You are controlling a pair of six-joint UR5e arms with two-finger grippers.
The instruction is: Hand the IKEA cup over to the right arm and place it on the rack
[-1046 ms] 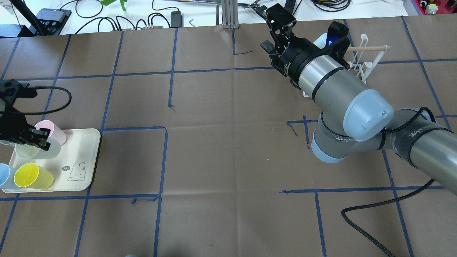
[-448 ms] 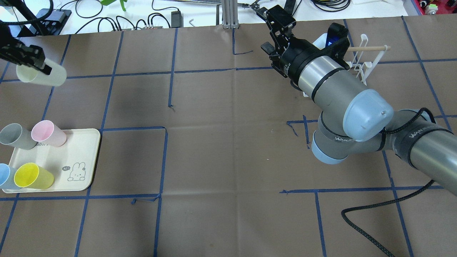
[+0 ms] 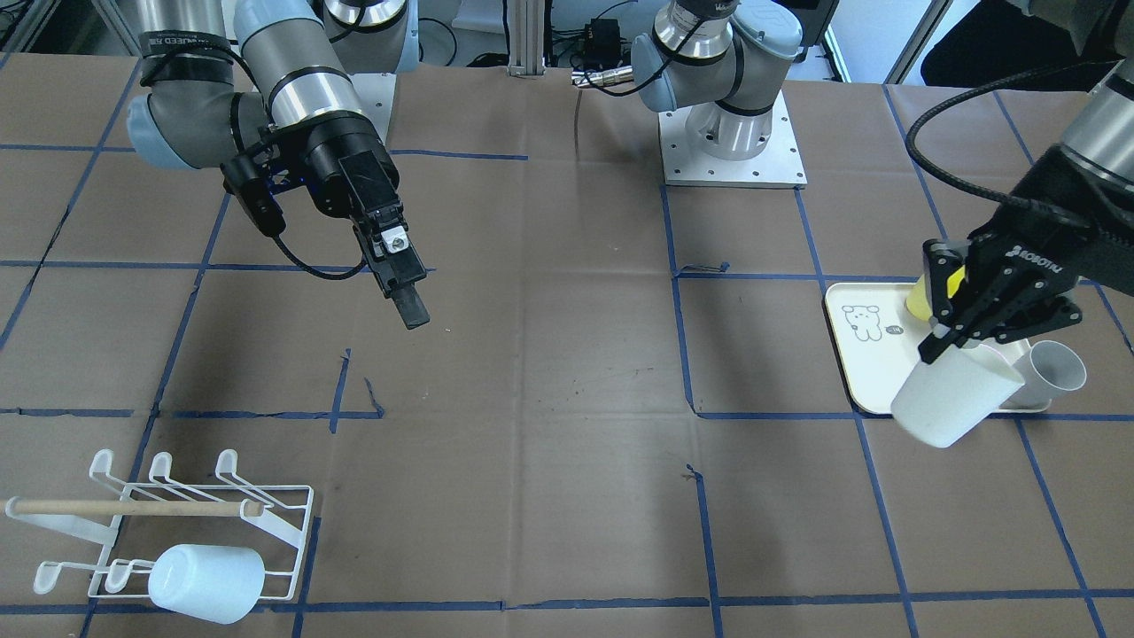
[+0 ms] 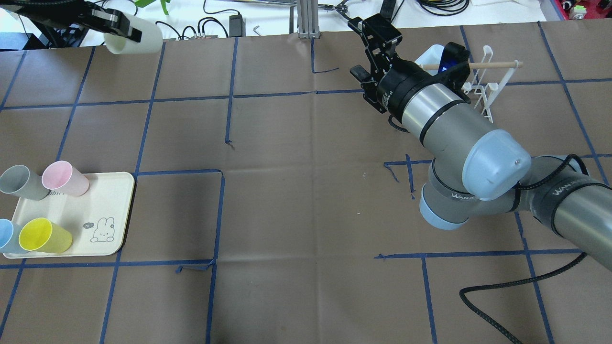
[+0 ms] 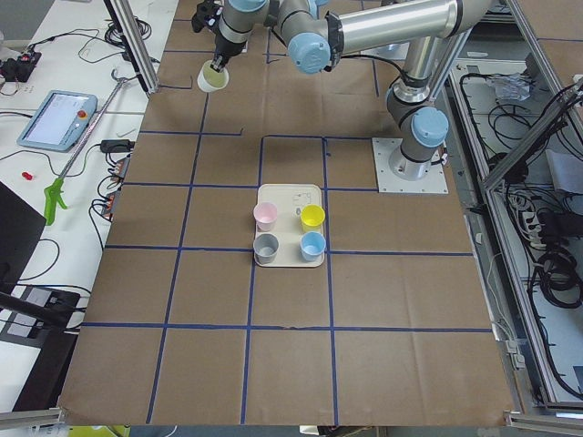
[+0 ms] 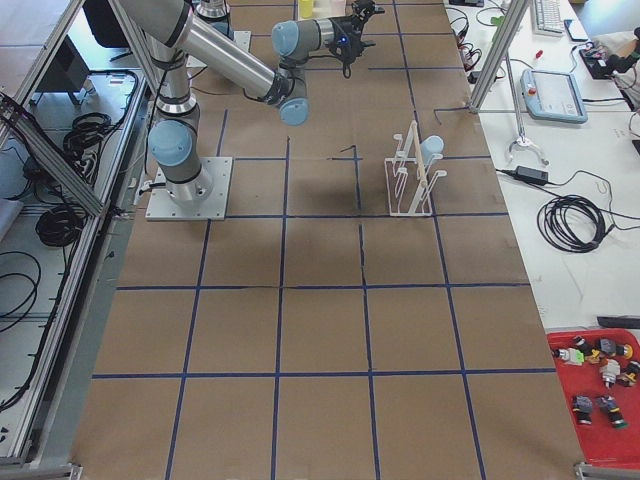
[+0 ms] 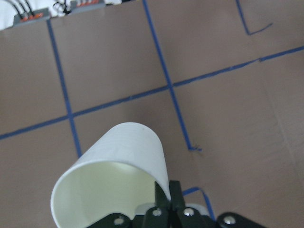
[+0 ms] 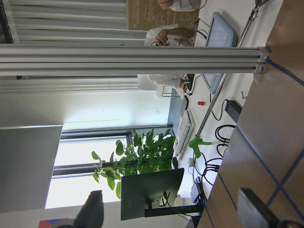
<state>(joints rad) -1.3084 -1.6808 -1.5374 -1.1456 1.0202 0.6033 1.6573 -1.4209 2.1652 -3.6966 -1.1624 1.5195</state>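
Reaches with the left arm (image 3: 1099, 124) well apart from the rack (image 3: 133, 507), at the far end of the table from it. Clamps the left gripper (image 3: 950, 341) on the rim of the cup (image 3: 952, 403), one finger inside and one outside, with the cup tilted and off the table. Stretches the right arm (image 4: 444, 124) out near the rack, wrist raised higher than it. Holds the right gripper (image 3: 407, 306) empty, fingers spread wide, on the rack's side toward the left arm.

Bright even light, soft shadows, sharp focus
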